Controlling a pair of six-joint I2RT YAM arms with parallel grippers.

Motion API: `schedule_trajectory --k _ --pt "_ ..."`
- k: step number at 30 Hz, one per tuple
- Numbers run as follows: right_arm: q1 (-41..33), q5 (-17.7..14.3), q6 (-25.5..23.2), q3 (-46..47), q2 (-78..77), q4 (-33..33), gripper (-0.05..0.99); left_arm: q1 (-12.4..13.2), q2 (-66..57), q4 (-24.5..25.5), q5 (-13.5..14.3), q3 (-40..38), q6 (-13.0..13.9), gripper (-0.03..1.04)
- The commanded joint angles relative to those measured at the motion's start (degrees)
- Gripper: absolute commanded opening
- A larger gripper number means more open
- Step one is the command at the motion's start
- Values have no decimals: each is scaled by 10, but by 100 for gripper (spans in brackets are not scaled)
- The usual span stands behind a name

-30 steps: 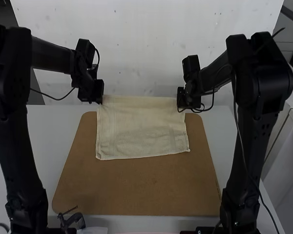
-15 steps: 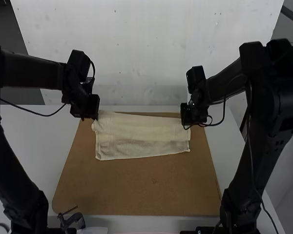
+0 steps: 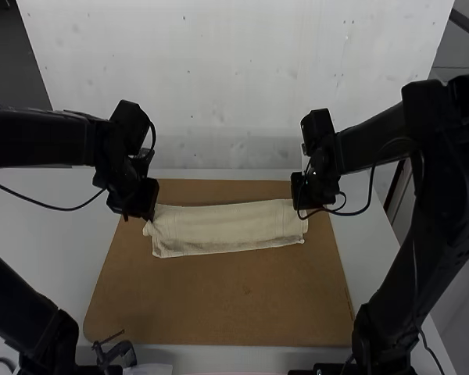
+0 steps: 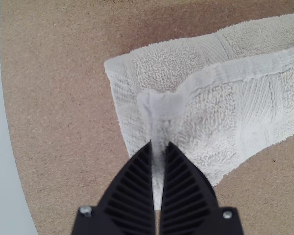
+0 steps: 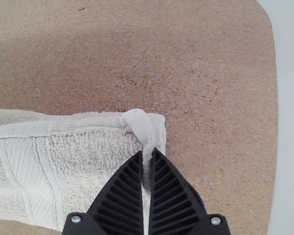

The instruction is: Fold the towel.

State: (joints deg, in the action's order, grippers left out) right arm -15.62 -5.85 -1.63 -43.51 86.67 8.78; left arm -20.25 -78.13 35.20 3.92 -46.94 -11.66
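The left gripper (image 3: 147,217) is at the left end of the cream towel (image 3: 227,228), and the right gripper (image 3: 301,209) at its right end. The towel lies folded over once into a strip, upper layer over lower. In the left wrist view, my left gripper (image 4: 159,147) pinches a side edge near a corner of the upper layer of the towel (image 4: 210,117). The right wrist view has my right gripper (image 5: 148,155) shut on the other side edge of the towel (image 5: 83,166), close to its corner, with the lower layer just beyond.
A brown board (image 3: 219,305) with rounded corners lies under the towel on the white table (image 3: 55,242). A small dark clamp (image 3: 116,353) sits at the table's near edge, by the left arm's base. Cables hang from both arms.
Both grippers have come down and toward the near side with the towel's far edge, laying it over the near part. The towel has gone from a tall sheet to a narrow strip.
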Motion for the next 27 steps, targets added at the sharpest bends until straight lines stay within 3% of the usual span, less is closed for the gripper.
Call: schedule_trajectory --k 1,5,12,27 --pt "-8 -11 3 8 -14 4 1 -11 14 7 29 4 -6 1" --pt "-12 -14 0 9 -5 -5 1 -11 -7 2 41 10 -4 1" --pt "-12 -19 -9 -14 44 -24 1 30 -116 -36 45 -24 7 1" --pt "-7 -19 -13 -47 124 -44 2 37 -198 -80 55 -69 4 1"
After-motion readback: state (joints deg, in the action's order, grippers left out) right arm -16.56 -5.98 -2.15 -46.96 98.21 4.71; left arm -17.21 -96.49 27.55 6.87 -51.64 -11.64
